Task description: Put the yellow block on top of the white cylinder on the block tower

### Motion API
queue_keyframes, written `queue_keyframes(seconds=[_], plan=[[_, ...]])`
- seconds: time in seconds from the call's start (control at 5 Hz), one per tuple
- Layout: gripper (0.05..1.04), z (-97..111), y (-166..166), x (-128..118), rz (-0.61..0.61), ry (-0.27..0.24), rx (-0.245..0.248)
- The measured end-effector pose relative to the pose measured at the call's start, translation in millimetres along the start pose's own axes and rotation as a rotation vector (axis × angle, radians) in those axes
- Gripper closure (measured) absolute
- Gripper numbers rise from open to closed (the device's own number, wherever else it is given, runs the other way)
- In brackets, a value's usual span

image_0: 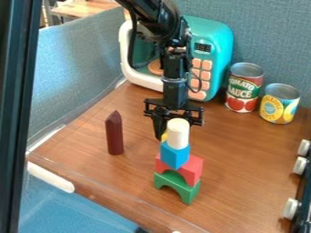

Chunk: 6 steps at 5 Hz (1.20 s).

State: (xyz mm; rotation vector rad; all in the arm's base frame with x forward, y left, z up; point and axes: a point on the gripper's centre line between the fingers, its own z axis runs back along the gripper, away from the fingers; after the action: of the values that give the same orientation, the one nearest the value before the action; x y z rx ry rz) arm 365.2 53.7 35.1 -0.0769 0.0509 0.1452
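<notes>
My gripper [173, 116] hangs down near the middle of the table, just behind the top of a block stack. At the bottom of the stack is a green arch [182, 187], with a red arch [193, 168] on it. A blue block [175, 155] rests on the red arch, and a white cylinder [178, 134] stands upright on the blue block, partly covering the gripper. A bit of a yellow thing [164, 136] shows at the cylinder's left, close to the gripper; whether it is held I cannot tell.
A dark red pointed block [114, 134] stands upright on the wooden table [243, 150] to the left. Behind are a teal toy microwave [213, 45], a tomato sauce can [244, 86] and a yellow-labelled can [280, 103]. White knobs [300, 165] line the right edge.
</notes>
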Motion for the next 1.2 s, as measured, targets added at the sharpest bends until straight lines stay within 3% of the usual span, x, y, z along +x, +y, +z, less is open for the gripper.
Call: queue_keyframes(seconds=[0.2, 0.4, 0.6, 0.8, 1.0, 1.2], plan=[[0.521, 50.8, 4.1, 5.3, 0.0, -0.089, -0.059], [0.522, 105.5, 3.1, 4.3, -0.028, -0.218, -0.096], [0.522, 152.5, -3.5, -13.1, -0.086, -0.275, -0.106], [0.522, 176.8, -5.6, -39.6, -0.171, -0.245, -0.093], [0.522, 176.9, -14.0, -62.9, -0.256, -0.211, -0.056], [0.522, 163.3, -12.2, -74.0, -0.285, -0.157, -0.042]])
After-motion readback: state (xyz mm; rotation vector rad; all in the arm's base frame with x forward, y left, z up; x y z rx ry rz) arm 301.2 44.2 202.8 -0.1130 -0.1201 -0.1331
